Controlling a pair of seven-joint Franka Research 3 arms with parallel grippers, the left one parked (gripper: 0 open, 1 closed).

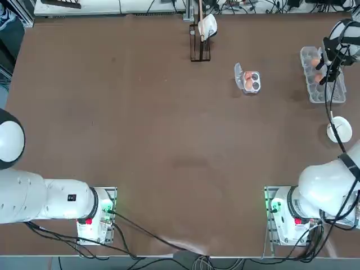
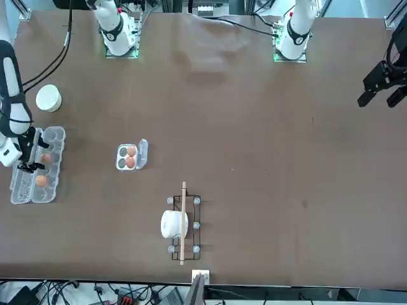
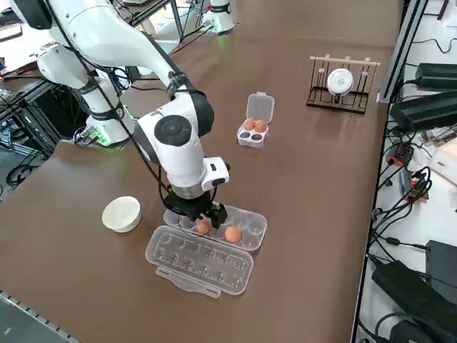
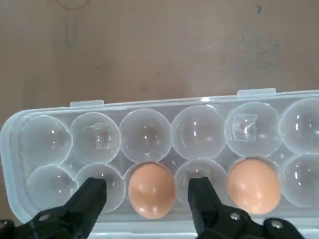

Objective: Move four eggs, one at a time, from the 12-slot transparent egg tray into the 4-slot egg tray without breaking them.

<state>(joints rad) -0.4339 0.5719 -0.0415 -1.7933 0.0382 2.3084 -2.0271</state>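
Eggs three and four wait in the long carton; two already sit in the small tray.

Right gripper [image 4: 147, 199] hangs spread wide over the 12-slot transparent egg tray [image 4: 45, 124] at the table's right edge, one finger [image 4: 92, 191] on either side of the nearer egg [image 4: 151, 189], not yet touching it by the look; to do this well, I judge it should sink straight down until the pads sit at the egg's widest part, close gently, then lift clear of the cup without scraping the second egg [image 4: 253, 185] two cups along; arm reaches out from its base, wrist bent so the claw points straight down; farther left, the 4-slot egg tray [image 1: 256, 85] holds two eggs [image 1: 248, 78], two cups free.
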